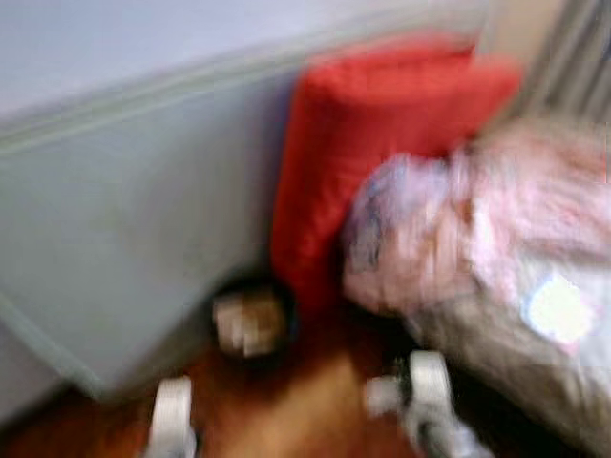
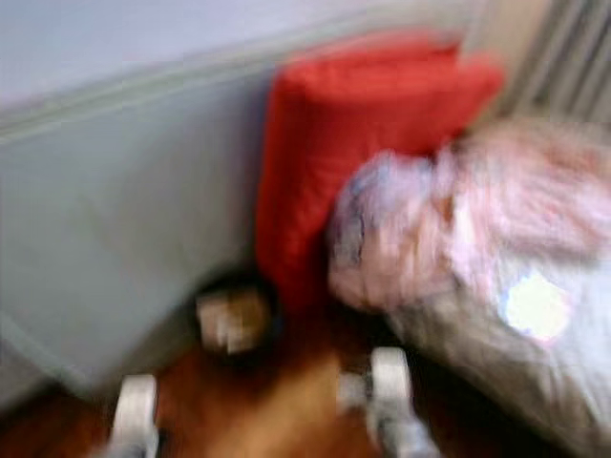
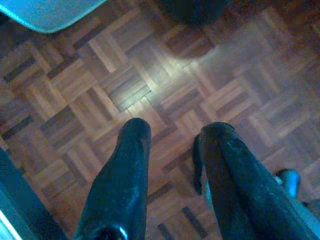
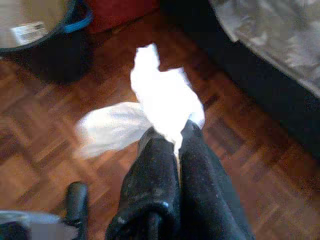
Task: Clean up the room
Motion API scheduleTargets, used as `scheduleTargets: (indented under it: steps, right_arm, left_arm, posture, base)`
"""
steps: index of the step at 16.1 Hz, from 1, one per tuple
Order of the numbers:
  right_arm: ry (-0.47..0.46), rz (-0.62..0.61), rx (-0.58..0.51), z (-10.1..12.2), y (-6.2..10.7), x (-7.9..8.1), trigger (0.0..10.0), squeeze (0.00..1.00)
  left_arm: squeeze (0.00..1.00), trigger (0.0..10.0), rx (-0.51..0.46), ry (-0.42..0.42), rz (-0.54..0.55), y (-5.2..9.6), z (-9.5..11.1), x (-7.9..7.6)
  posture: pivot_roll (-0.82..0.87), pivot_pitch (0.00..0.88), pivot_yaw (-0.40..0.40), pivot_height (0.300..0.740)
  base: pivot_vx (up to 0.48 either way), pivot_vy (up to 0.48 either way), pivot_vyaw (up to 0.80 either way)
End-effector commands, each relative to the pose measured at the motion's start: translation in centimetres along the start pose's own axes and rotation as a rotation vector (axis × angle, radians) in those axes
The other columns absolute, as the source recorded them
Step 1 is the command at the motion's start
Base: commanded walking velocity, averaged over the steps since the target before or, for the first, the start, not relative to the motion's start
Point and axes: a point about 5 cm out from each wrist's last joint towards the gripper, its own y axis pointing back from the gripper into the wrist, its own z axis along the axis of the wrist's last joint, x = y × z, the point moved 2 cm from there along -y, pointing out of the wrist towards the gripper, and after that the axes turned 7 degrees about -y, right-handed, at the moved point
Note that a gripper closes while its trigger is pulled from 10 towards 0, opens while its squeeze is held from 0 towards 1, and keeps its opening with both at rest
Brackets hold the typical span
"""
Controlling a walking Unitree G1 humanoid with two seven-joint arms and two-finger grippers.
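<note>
In the right wrist view my right gripper [image 4: 172,137] is shut on a crumpled white tissue [image 4: 160,95], held above the parquet floor [image 4: 45,145]. A dark bin [image 4: 50,45] with a blue handle and tan cardboard inside stands just beyond it; in the blurred left eye view the same bin [image 1: 250,320] sits on the floor between my two silver arms. My left gripper [image 3: 175,135] is open over bare parquet with nothing between its fingers.
A red cushion [image 1: 372,143] stands upright against a pale grey panel [image 1: 124,239]. To its right, a bed with a grey cover [image 1: 535,363] carries a pink and white bundle of cloth [image 1: 449,229]. Its dark side [image 4: 260,100] borders the floor.
</note>
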Motion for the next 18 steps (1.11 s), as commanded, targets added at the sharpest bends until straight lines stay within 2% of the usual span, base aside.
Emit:
scheduleTargets:
  steps: [1, 14, 18]
  right_arm:
    - [-0.001, -0.029, -0.006, 0.43, 0.02, -1.17, 10.0, 0.00]
    - [0.009, -0.030, -0.007, 0.60, 0.00, -1.25, 10.0, 0.00]
    - [0.010, -0.030, -0.007, 0.61, 0.00, -1.26, 10.0, 0.00]
  left_arm:
    - [0.00, 10.0, -0.012, 0.000, -0.017, -0.08, 0.43, -0.73]
    - [0.00, 10.0, -0.016, 0.002, -0.017, -0.10, 0.57, -0.79]
    - [0.00, 10.0, -0.030, -0.009, -0.019, -0.10, 0.76, -0.80]
  posture:
    - [-0.05, 0.000, -0.014, 0.740]
    - [-0.04, 0.000, -0.019, 0.740]
    - [-0.04, 0.000, -0.018, 0.740]
  base:
    - [0.000, 0.334, 0.00]
    - [0.000, 0.327, 0.00]
    - [0.000, 0.000, 0.00]
